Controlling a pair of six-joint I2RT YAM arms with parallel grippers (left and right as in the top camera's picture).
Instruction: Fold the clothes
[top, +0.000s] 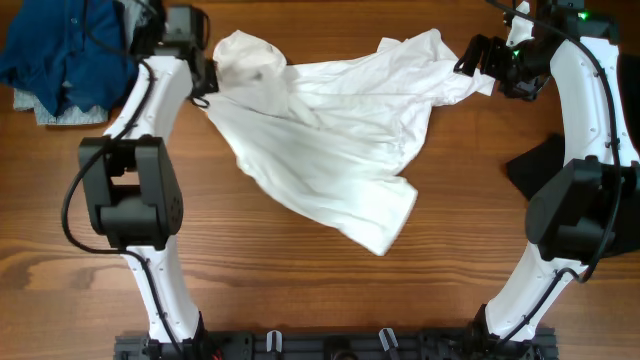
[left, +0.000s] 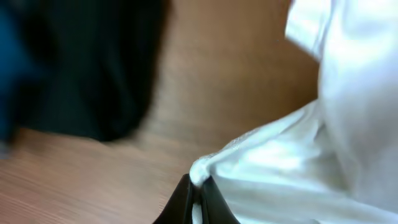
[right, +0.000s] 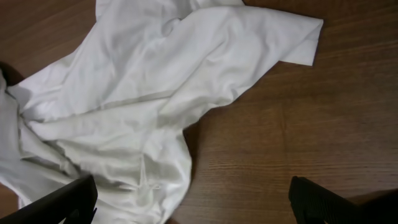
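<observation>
Item: large white wrinkled fabric shirt (top: 330, 150), lying on the brown wooden table (top: 300, 290).
- Left gripper (left: 198, 186): we note it clenched on a fold of the shirt's edge, the cloth running off to one side of the jaws.
- Right gripper (right: 189, 196): spread wide and grasping nothing, the shirt ahead of its jaws.
- Long axis: runs gripper to gripper. We judge the right arm nearer the free corner.

Blue garment (top: 50, 50) cut off at frame corner, black garment (top: 526, 166) partly under right arm (top: 590, 190), dark cloth (left: 81, 62) blurred

shirt (top: 320, 140) white | blue garment (top: 55, 50) | black garment (top: 530, 170) | table (top: 300, 295) brown wood-grain
</observation>
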